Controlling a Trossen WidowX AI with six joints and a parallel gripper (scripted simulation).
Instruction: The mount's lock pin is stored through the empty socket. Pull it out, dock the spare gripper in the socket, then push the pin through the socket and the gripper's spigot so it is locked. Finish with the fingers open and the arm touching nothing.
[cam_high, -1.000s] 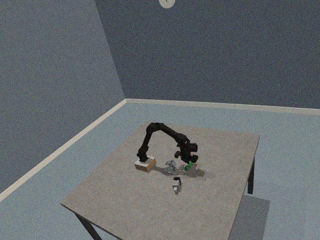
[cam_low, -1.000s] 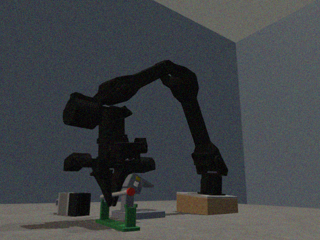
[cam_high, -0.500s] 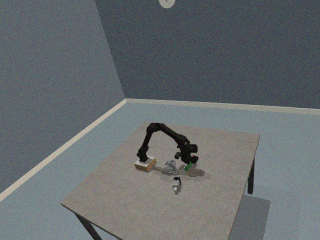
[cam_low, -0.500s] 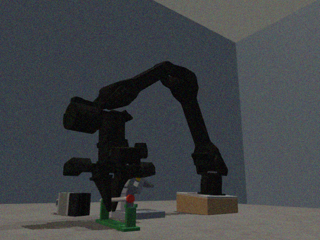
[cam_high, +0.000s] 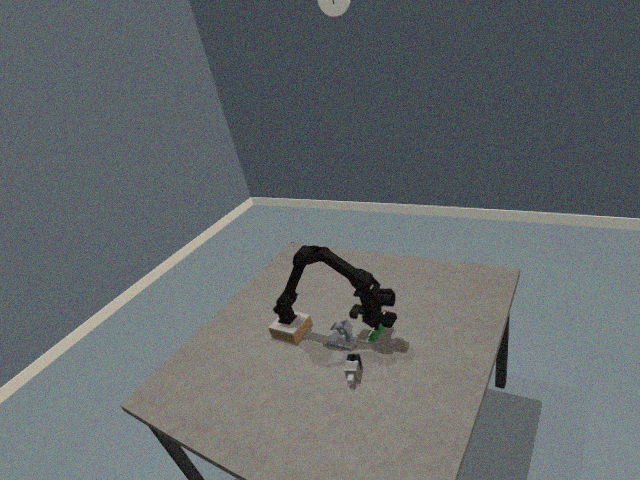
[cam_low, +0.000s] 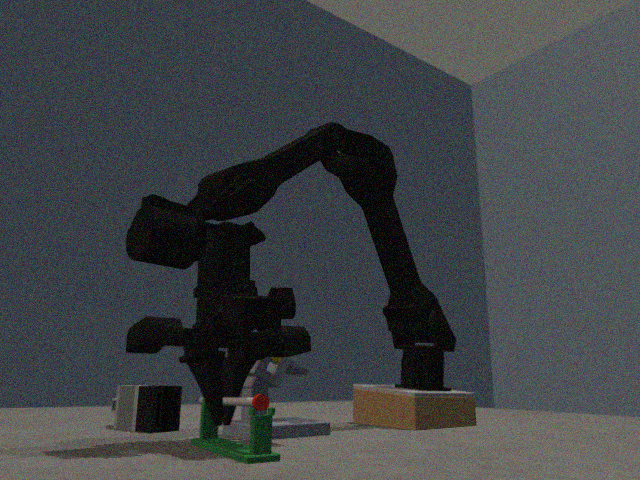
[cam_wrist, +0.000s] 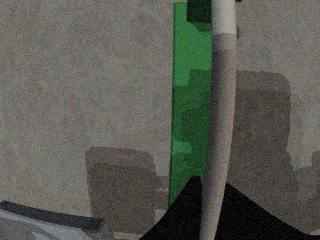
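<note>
My gripper (cam_low: 221, 419) (cam_wrist: 203, 184) is shut on the white lock pin (cam_low: 238, 400) (cam_wrist: 222, 105), just behind its middle. The pin is roughly level, its red head (cam_low: 261, 401) (cam_high: 384, 311) by the near post of the green cradle (cam_low: 261, 434) (cam_wrist: 190, 55) (cam_high: 376, 333). The pin lies along the cradle, low at its post tops; whether it touches them I cannot tell. The grey mount (cam_high: 342, 330) (cam_low: 305, 427) stands beside the cradle, its socket partly hidden behind my gripper. The spare gripper (cam_high: 352, 367) (cam_low: 159, 408), white and black, lies on the table.
The arm's base stands on a wooden block (cam_high: 297, 332) (cam_low: 444, 410) with a white top, on the far side of the mount from the cradle. The mount's edge (cam_wrist: 55, 217) is at the lower left of the wrist view, near my fingers. The table (cam_high: 289, 413) carries everything.
</note>
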